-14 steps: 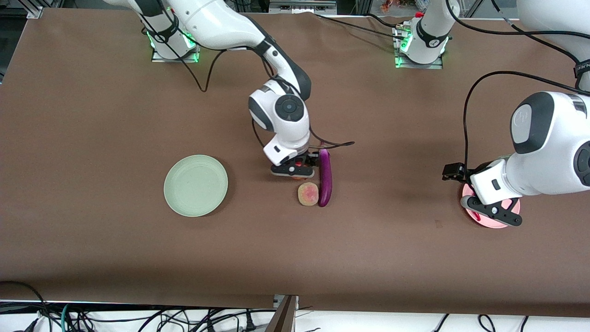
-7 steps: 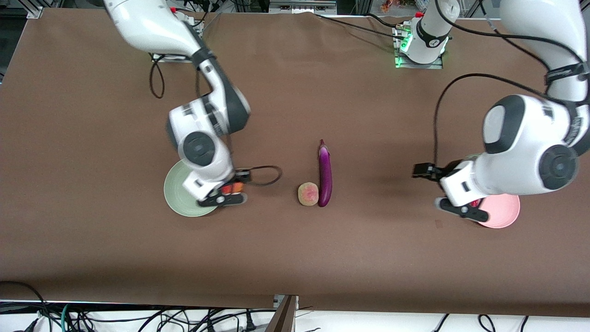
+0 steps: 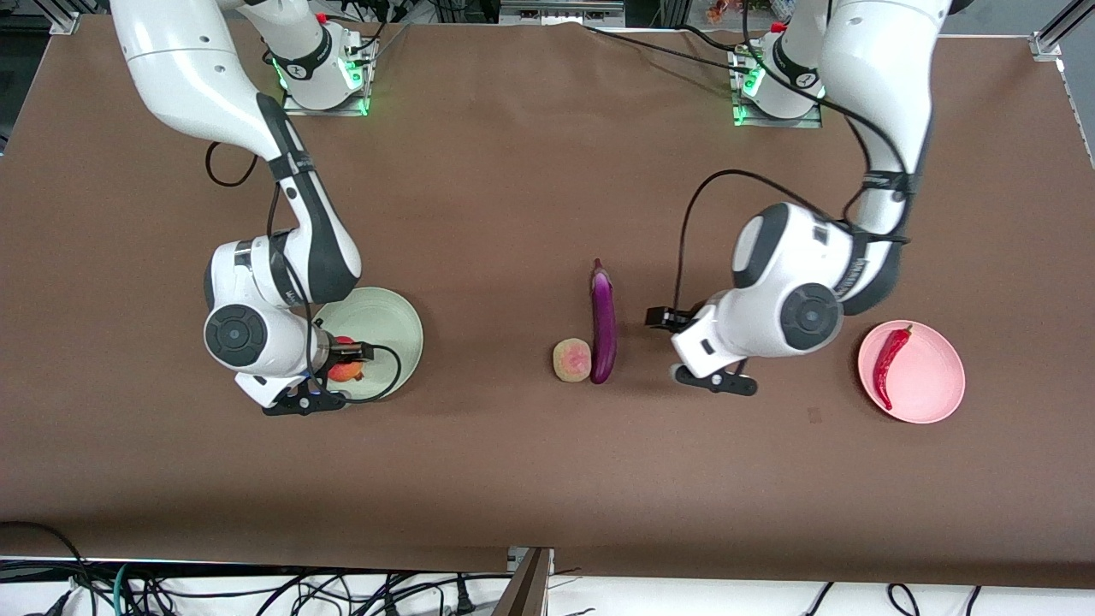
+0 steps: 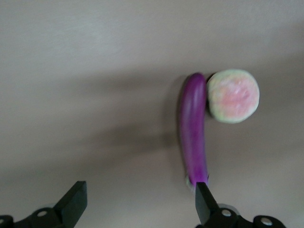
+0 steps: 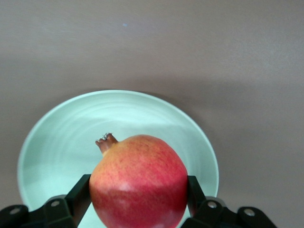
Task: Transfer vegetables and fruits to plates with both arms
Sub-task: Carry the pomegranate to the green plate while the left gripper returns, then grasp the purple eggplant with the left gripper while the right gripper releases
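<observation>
As both arms work the table:
Right gripper [image 3: 329, 381]: fingers pinching the red-and-yellow fruit [image 5: 138, 183], held over the mint plate [image 3: 395, 329].
Blush fruit [image 3: 572, 359]: on the table, touching the eggplant [image 3: 603, 325].
Eggplant's long axis: toward and away from the front camera.
Left gripper [image 3: 714, 376]: fingers spread, empty, just beside the eggplant, the nearer arm.
Pink plate [image 3: 932, 389]: holds the chili [image 3: 888, 364].
</observation>
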You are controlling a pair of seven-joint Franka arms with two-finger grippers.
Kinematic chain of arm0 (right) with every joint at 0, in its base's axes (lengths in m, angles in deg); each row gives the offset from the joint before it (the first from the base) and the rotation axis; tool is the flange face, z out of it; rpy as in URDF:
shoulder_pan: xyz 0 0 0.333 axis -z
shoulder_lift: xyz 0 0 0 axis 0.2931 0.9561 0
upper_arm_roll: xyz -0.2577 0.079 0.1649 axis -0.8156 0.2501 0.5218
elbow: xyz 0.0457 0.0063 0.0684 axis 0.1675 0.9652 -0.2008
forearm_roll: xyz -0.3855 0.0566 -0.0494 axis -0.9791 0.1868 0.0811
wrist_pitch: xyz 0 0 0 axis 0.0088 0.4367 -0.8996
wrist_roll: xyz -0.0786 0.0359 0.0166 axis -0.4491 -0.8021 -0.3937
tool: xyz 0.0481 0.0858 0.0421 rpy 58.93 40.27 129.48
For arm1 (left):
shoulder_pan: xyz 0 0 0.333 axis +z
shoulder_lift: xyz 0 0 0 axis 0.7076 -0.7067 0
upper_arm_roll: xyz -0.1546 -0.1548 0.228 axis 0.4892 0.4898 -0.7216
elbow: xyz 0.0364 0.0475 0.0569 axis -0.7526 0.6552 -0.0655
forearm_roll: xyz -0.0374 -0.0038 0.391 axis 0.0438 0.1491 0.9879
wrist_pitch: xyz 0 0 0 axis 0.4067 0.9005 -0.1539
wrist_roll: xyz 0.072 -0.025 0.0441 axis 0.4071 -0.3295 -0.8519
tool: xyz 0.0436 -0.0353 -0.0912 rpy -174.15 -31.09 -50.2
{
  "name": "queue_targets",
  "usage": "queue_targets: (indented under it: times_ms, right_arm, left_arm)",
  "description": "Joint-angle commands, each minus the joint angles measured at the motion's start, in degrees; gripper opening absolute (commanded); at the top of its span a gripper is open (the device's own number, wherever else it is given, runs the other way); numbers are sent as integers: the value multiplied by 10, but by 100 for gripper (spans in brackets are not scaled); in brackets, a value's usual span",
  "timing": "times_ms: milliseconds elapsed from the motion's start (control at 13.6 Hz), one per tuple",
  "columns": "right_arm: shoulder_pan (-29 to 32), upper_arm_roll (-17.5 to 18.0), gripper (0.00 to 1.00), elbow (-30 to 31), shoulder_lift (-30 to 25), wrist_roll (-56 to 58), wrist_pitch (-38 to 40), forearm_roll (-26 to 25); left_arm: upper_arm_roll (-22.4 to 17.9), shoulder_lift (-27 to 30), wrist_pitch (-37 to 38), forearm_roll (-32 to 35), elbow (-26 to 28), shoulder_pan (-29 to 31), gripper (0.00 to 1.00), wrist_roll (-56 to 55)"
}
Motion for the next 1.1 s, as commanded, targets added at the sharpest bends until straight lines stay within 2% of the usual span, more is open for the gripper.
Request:
queue_targets:
  times_ms: [0, 147, 220, 440, 586, 733, 879, 953, 1026]
  right_arm:
    - [8, 8, 86, 15, -5, 1, -17, 8]
    - [8, 8, 96, 13, -5, -14, -21, 10]
    - [8, 9, 99, 10, -7, -19, -19, 10]
    - [-1, 13, 99, 5, -34, -50, -14, 10]
    - [-15, 15, 99, 5, -48, -79, -8, 11]
    - [-33, 28, 99, 3, -49, -129, -10, 25]
    - [-63, 38, 99, -28, -40, -183, -9, 25]
    - [-75, 39, 99, -35, -31, -212, -13, 25]
    - [-90, 39, 99, -42, -26, -228, -18, 24]
  left_arm:
    - [-5, 11, -109, -9, 74, -46, 100, -25]
    - [-6, 14, -205, -8, 143, -83, 100, -29]
    - [-6, 14, -222, -8, 149, -87, 100, -39]
    - [-6, -2, -237, -8, 153, -103, 100, -45]
    - [-5, -19, -274, -8, 152, -107, 100, -47]
    - [-5, -33, -299, -8, 152, -115, 100, -53]
    - [-5, -37, -300, -8, 153, -119, 100, -64]
    - [-5, -39, -300, -8, 152, -119, 82, -64]
    - [-6, -37, -300, -8, 152, -119, 41, -64]
